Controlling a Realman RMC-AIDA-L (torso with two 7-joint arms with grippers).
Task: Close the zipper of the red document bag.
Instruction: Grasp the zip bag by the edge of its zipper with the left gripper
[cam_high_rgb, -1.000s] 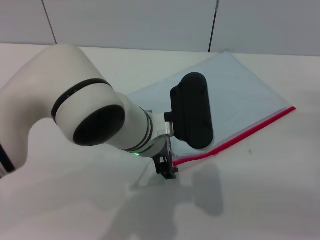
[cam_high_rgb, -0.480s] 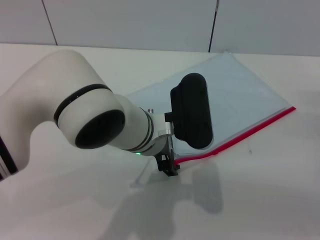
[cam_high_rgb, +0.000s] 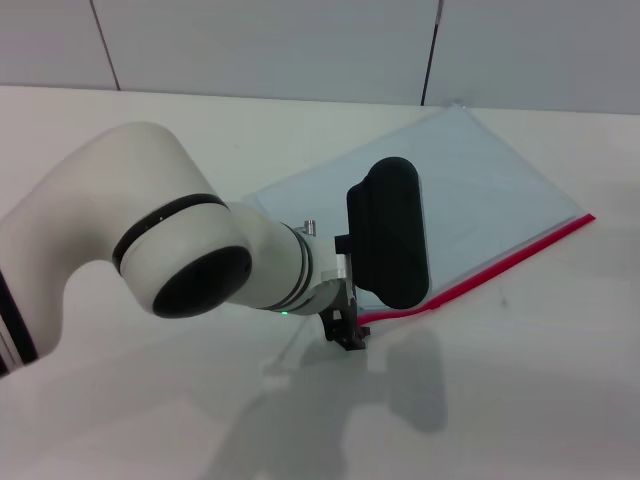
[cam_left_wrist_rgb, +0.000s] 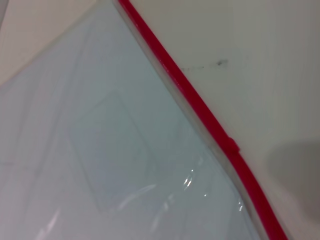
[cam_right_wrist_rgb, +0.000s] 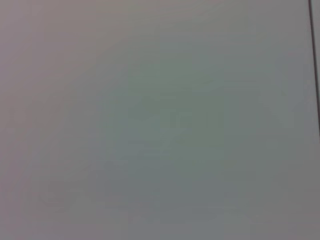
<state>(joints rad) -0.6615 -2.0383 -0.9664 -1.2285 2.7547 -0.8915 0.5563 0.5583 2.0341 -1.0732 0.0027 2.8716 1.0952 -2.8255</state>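
Since a second ago the left arm has swung a little to the right and lower in the head view, carrying its left pincer (cam_high_rgb: 347, 333) along the near end of the zipper (cam_high_rgb: 500, 265); the bag (cam_high_rgb: 480, 190) itself has not shifted.

The bag lies flat on the desk (cam_high_rgb: 560, 400), slightly right of centre before the robot, turned on a diagonal. The zipper runs along its near long edge, from the pincer's spot at the near-left corner away to the far-right corner. So the strip's long axis leads rightward and away from the pincer, and any pull to close it would likely have to follow that slanted line, not run straight across the desk. The left wrist view looks down on the zipper (cam_left_wrist_rgb: 200, 107) crossing the picture, with a small bump on it that may be the slider, though I cannot be sure.

The pincer tip sits right at the corner of the bag, but whether it is wide, narrow or gripping something I cannot tell. The left arm is plainly the nearer; the right pincer is out of sight, its wrist view showing only a blank surface.

Count: one bag, one zipper, one pincer in view.
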